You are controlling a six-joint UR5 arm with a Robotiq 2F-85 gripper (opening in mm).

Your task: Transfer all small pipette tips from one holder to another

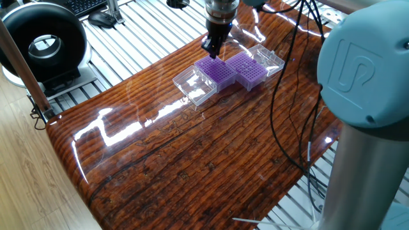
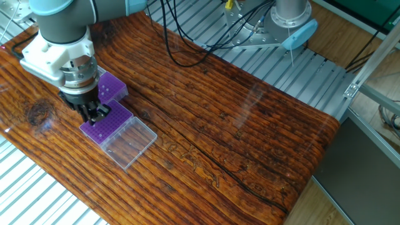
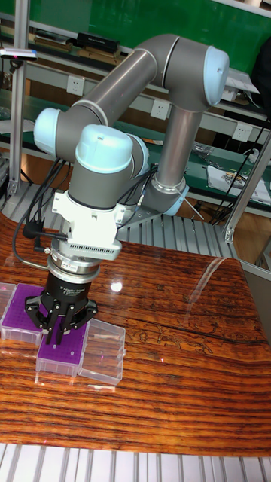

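Your gripper [image 3: 62, 329] hovers just above the purple rack [image 2: 105, 123] nearest the worktop's [image 2: 250, 125] six o'clock edge; its fingers look pressed together, tips indiscernible.

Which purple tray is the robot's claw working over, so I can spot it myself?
Follow the grey arm down to its gripper. Two purple racks sit there corner to corner; it is the purple rack directly under the gripper, hinged to the clear lid lying nearer the table's middle.

Gripper [image 1: 213, 50] poised above near purple rack [image 1: 216, 71], fingers close together; second purple rack [image 1: 246, 68] adjacent; clear lids [image 1: 194, 87] hinged open; all on glossy wooden table [image 1: 192, 160].
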